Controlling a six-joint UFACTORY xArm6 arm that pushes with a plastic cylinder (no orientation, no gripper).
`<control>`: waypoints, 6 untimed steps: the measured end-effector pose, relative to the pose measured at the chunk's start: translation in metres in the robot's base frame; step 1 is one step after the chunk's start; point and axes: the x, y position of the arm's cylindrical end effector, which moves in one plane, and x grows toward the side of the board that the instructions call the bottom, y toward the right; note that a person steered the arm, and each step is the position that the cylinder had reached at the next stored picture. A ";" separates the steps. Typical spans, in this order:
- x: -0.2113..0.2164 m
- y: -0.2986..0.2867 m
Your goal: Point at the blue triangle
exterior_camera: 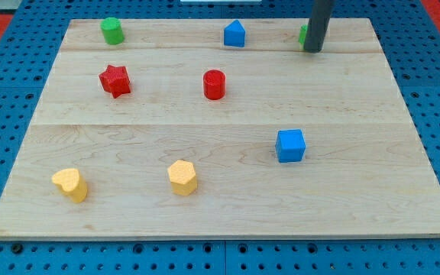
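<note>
The blue triangle point(234, 34) sits near the view's top edge of the wooden board point(220, 206), a little right of centre. My tip point(313, 50) rests on the board at the view's top right, well to the right of the blue triangle and apart from it. The rod hides most of a green block point(303, 35) just behind it; its shape cannot be made out.
A green cylinder point(112, 30) stands at the top left. A red star point(115, 79) and a red cylinder point(215, 84) lie in the upper middle. A blue cube point(290, 145) lies right of centre. A yellow heart point(70, 184) and a yellow hexagon point(182, 177) lie near the bottom.
</note>
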 end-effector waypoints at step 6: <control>-0.036 -0.199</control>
